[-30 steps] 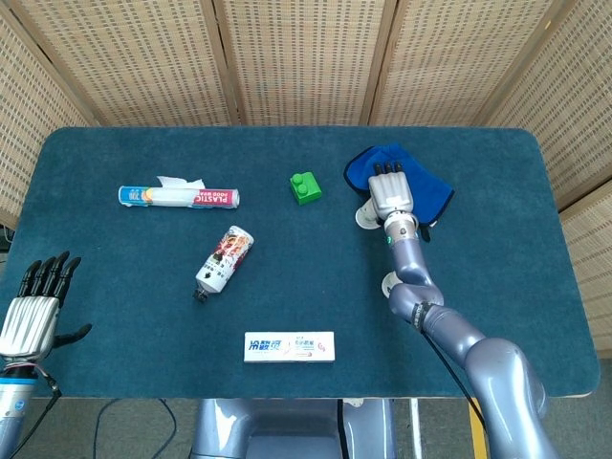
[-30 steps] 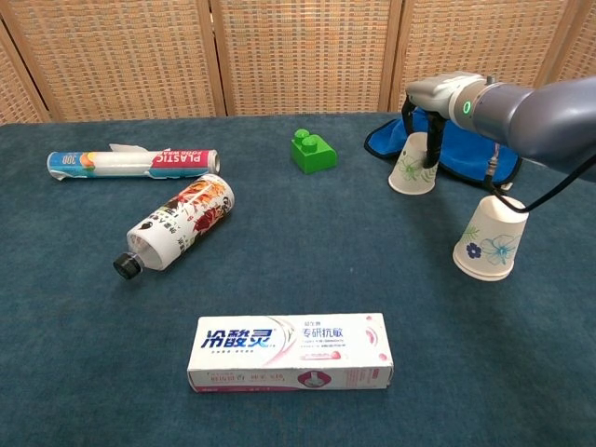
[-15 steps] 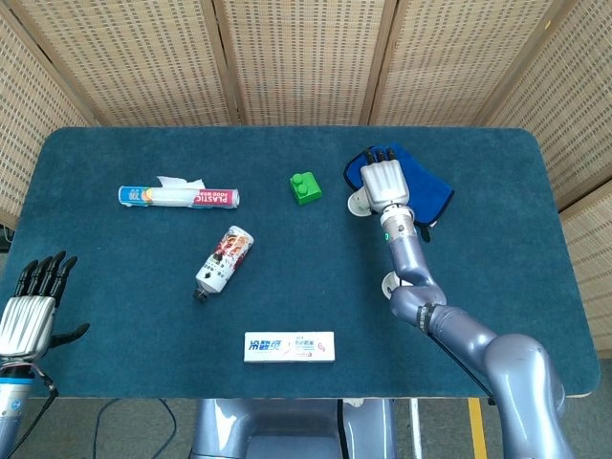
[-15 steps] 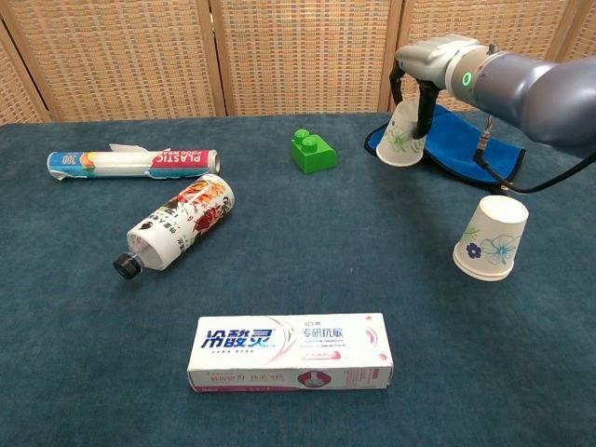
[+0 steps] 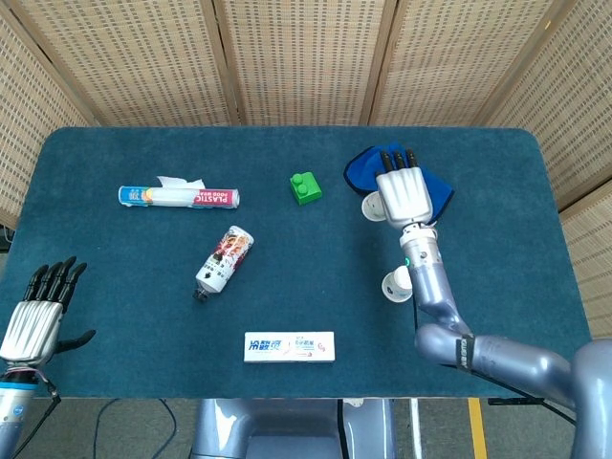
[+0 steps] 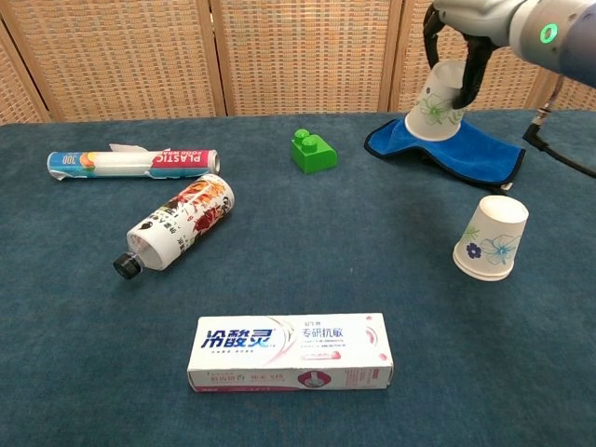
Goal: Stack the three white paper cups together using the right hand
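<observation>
My right hand (image 5: 402,194) grips a white paper cup with a floral print (image 6: 438,104), mouth down and tilted, in the air above a blue cloth (image 6: 447,149). In the head view this cup (image 5: 373,205) peeks out at the left of the hand. The hand's fingers (image 6: 475,70) wrap the cup's upper part. A second white cup (image 6: 492,238) stands upside down on the table, nearer me; the head view shows it (image 5: 395,284) beside my right forearm. I see no third cup on its own. My left hand (image 5: 38,320) hangs open at the table's near left edge.
A green brick (image 6: 313,151) lies left of the cloth. A plastic wrap roll (image 6: 135,161) and a lying bottle (image 6: 177,226) occupy the left side. A toothpaste box (image 6: 290,352) sits near the front edge. Wicker screens stand behind the table.
My right hand has lifted the cup off the table at the cloth's left edge and carried it up and to the right. The left hand kept its height.
</observation>
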You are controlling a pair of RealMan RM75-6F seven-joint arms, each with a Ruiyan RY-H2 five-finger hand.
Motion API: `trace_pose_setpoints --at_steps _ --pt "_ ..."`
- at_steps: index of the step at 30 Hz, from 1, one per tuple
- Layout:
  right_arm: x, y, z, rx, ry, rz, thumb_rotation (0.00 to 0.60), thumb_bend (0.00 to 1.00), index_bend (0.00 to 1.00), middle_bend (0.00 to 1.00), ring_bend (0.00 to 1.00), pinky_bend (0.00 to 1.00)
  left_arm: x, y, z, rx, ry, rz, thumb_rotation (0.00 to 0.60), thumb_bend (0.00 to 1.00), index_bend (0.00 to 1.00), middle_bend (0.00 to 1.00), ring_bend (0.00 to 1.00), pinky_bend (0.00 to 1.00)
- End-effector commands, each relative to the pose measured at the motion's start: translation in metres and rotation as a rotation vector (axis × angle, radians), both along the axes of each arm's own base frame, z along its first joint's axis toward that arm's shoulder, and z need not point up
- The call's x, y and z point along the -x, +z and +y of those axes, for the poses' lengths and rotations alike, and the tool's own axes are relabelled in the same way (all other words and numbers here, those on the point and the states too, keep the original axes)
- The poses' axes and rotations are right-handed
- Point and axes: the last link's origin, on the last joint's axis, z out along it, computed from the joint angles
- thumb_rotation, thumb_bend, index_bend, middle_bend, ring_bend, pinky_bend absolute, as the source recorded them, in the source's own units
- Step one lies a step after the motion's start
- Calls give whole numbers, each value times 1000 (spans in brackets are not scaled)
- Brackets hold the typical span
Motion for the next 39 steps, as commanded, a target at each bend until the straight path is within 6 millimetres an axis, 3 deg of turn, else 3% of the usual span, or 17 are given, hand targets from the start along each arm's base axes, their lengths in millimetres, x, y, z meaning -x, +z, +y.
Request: trace_pose_setpoints --at_steps 1,10,16,26,39 --pt "26 41 41 21 -76 74 600 164 566 212 176 176 -2 0 -3 6 -12 -10 600 50 0 0 0 0" --pt "23 60 77 -1 -82 76 600 163 564 211 176 174 -7 2 -8 13 -38 -28 600 51 0 0 0 0" --pt "34 46 94 -63 -126 62 600 164 565 211 176 174 -10 1 -12 22 -60 -33 600 51 0 0 0 0" --pt "36 21 97 -110 -115 19 600 163 563 206 176 172 -11 -2 -13 33 -65 -25 600 51 0 0 0 0" --pt "37 18 97 -134 -152 43 600 164 566 205 176 172 -12 -2 -13 28 -70 -28 600 50 0 0 0 0"
